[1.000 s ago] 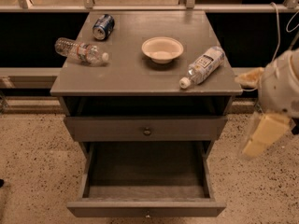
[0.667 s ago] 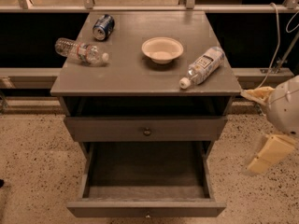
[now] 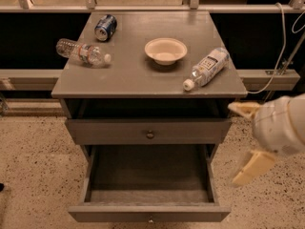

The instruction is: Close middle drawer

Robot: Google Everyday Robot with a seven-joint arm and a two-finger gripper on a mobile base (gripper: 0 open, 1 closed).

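The middle drawer (image 3: 148, 213) is grey wood with a small round knob and is pulled far out at the bottom of the view, its long box empty. Above it is another grey drawer front (image 3: 119, 130) with a round knob, nearly flush with the cabinet. My gripper (image 3: 247, 139) hangs to the right of the cabinet, level with the gap between the two drawers. Its two cream fingers (image 3: 252, 167) are spread apart and hold nothing. It touches neither drawer.
On the grey cabinet top (image 3: 128, 75) lie a blue can (image 3: 105, 26), a clear water bottle (image 3: 82, 52), a white bowl (image 3: 165, 50) and a second bottle (image 3: 207, 67) near the right edge. A white cable (image 3: 280, 42) hangs at the right. The floor is speckled.
My gripper has moved down and slightly left, closer to the cabinet's right side. The drawers and the items on top have not moved.
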